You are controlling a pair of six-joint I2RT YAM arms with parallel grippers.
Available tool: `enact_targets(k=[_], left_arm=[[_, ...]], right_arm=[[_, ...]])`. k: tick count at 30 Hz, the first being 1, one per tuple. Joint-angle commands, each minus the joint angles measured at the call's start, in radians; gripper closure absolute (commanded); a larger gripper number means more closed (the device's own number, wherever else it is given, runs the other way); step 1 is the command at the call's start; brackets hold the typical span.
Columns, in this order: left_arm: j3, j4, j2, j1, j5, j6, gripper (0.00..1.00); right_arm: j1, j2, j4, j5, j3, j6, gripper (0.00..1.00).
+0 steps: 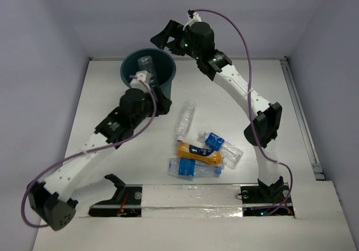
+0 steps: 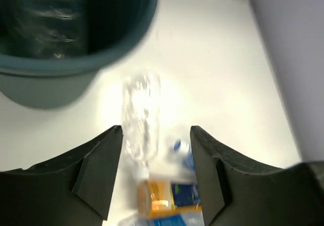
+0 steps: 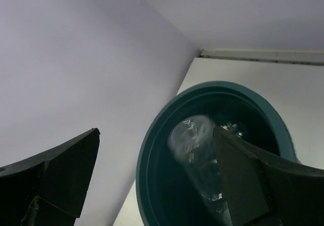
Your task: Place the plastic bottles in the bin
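The dark teal bin (image 1: 168,78) stands at the back left with a clear bottle (image 1: 146,65) inside it. The bottle in the bin also shows in the right wrist view (image 3: 195,145). My right gripper (image 1: 159,39) is open and empty, above the bin's right rim (image 3: 152,150). My left gripper (image 1: 164,106) is open and empty beside the bin, above the table. Ahead of it lie a clear bottle (image 2: 142,112), an orange bottle (image 2: 164,200) and a blue-capped bottle (image 2: 183,152). On the table lie the clear bottle (image 1: 185,119), the orange one (image 1: 199,154) and two blue-labelled ones (image 1: 221,146) (image 1: 193,168).
White walls close the table at the back and sides. A taped strip (image 1: 190,197) runs along the near edge by the arm bases. The bin's wall (image 2: 45,84) is close on the left gripper's left.
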State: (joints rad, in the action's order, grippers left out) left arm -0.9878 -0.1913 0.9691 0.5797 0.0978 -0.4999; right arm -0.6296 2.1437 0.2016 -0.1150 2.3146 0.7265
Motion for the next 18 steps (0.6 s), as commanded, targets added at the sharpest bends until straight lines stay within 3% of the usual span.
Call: enact_targets(k=[1, 3, 5, 6, 7, 8, 9, 10, 13, 18], left_arm=[[0.017, -0.019, 0.101, 0.09, 0.043, -0.055, 0.45], [-0.015, -0.022, 0.149, 0.15, 0.086, -0.046, 0.39], [-0.046, -0.03, 0.225, 0.192, 0.117, -0.023, 0.32], [-0.086, -0.036, 0.252, 0.236, 0.164, -0.016, 0.29], [-0.104, -0.046, 0.281, 0.255, 0.181, -0.006, 0.27], [-0.123, -0.046, 0.342, 0.265, 0.19, 0.004, 0.25], [-0.15, -0.048, 0.371, 0.266, 0.194, 0.006, 0.24], [-0.161, -0.043, 0.403, 0.275, 0.195, 0.008, 0.24], [-0.216, -0.036, 0.532, 0.275, 0.22, 0.015, 0.2], [-0.372, -0.091, 0.775, 0.266, 0.261, 0.06, 0.17]], right_arm=[[0.002, -0.161, -0.025, 0.032, -0.047, -0.079, 0.0], [0.002, -0.241, -0.031, 0.052, -0.18, -0.146, 0.0], [0.011, -0.402, -0.05, 0.075, -0.312, -0.199, 0.12], [0.011, -0.463, -0.062, 0.089, -0.471, -0.241, 0.24], [0.021, -0.529, -0.067, 0.103, -0.556, -0.257, 0.66], [0.021, -0.664, -0.064, 0.112, -0.642, -0.265, 0.82], [0.036, -0.73, -0.057, 0.112, -0.728, -0.272, 0.91], [0.048, -0.796, -0.048, 0.112, -0.897, -0.274, 0.96], [0.059, -1.048, 0.043, 0.176, -1.171, -0.263, 0.95], [0.068, -1.313, 0.295, 0.216, -1.405, -0.123, 0.92]])
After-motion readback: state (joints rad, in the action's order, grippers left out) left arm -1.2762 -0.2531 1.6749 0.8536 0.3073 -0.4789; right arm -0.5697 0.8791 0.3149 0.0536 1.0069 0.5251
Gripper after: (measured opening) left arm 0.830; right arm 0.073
